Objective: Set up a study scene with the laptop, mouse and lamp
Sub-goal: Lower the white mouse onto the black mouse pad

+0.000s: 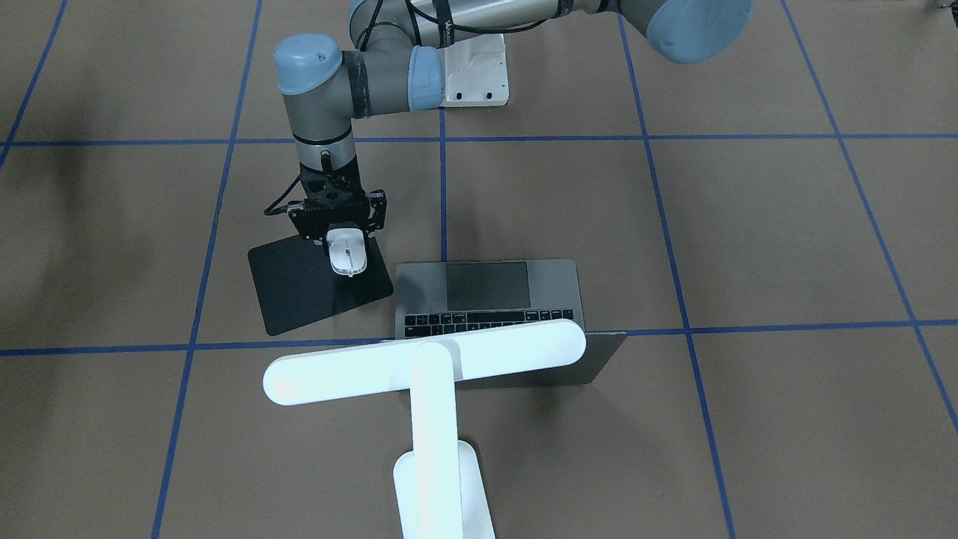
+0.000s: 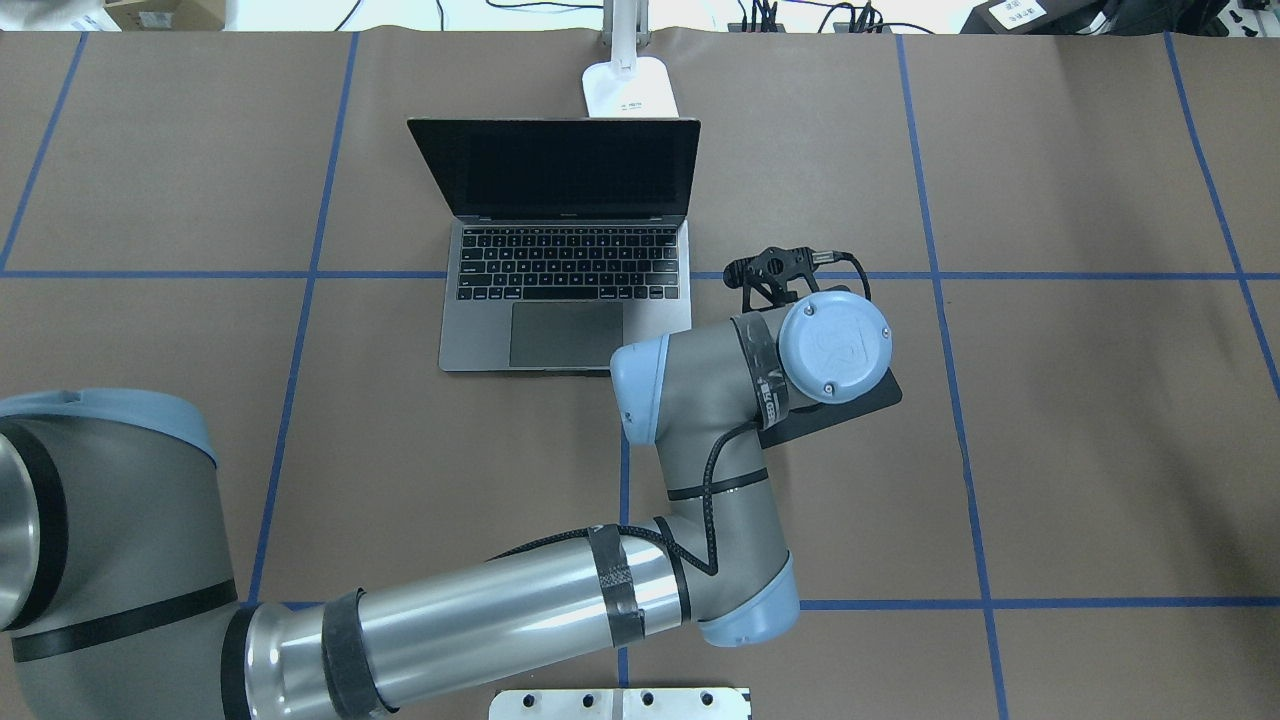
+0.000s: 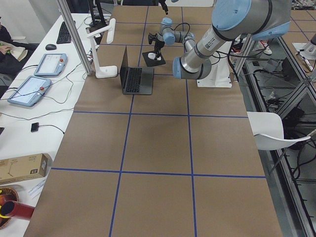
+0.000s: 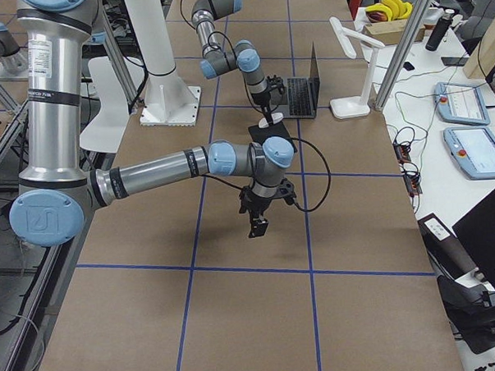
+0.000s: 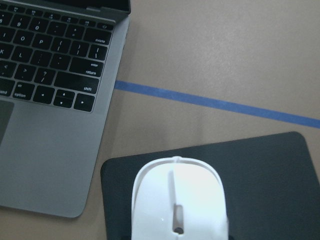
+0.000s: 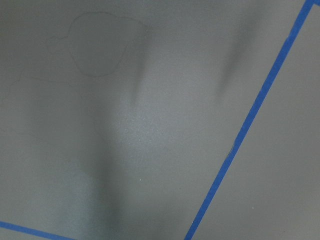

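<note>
The white mouse (image 1: pixel 348 254) is held in my left gripper (image 1: pixel 346 241), low over the black mouse pad (image 1: pixel 299 292). In the left wrist view the mouse (image 5: pixel 180 200) fills the bottom, over the pad (image 5: pixel 280 175). The grey laptop (image 1: pixel 486 288) lies open just beside the pad, screen up (image 2: pixel 555 165). The white T-shaped lamp (image 1: pixel 426 359) stands behind the laptop, its base (image 2: pixel 627 87) at the far table edge. My right gripper (image 4: pixel 257 222) hangs over bare table, away from these things; I cannot tell whether it is open or shut.
The white bolted pedestal (image 1: pixel 475 71) sits at the robot's side of the table. My left arm (image 2: pixel 700 420) reaches across the middle, over the pad's near corner. Blue tape lines (image 6: pixel 245 125) cross the brown paper surface.
</note>
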`<state>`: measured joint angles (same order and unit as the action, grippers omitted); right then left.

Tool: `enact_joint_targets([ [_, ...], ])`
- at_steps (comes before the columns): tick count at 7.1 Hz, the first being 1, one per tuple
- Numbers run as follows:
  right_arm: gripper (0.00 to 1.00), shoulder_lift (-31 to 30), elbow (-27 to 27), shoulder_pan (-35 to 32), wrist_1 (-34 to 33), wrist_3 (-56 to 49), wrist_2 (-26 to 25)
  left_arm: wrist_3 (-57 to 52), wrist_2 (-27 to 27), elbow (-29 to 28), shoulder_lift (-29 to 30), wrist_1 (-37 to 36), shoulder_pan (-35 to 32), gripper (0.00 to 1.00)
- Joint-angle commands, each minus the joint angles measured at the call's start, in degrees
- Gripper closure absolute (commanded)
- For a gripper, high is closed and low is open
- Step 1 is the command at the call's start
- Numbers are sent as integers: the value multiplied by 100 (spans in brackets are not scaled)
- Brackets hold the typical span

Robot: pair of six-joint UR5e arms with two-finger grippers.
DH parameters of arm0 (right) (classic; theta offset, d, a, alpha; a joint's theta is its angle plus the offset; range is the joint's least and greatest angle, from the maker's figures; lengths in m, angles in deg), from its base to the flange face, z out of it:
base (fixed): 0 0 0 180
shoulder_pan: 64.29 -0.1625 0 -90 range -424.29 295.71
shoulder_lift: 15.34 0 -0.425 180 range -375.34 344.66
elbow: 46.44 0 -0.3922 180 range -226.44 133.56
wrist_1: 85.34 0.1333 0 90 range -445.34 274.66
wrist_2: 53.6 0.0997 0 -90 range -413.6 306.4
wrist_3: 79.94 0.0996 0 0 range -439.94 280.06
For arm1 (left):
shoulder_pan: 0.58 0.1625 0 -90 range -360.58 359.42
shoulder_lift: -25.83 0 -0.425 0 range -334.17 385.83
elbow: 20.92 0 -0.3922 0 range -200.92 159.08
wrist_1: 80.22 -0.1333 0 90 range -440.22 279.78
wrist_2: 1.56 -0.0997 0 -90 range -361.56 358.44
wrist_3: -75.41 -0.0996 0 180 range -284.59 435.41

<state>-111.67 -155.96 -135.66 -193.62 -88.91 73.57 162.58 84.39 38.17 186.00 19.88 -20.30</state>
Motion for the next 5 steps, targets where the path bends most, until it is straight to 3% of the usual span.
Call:
enact_joint_targets([
  [1,0,9,18,0,0,0,10,20,-140,-38,-4,9,117,48],
  [2,0,9,18,0,0,0,19,20,-149,-38,-4,0,109,20],
  [3,0,9,9,0,0,0,19,11,-149,-21,-4,0,109,10],
  [5,0,35,9,0,0,8,63,-181,-114,110,-4,-43,56,8],
])
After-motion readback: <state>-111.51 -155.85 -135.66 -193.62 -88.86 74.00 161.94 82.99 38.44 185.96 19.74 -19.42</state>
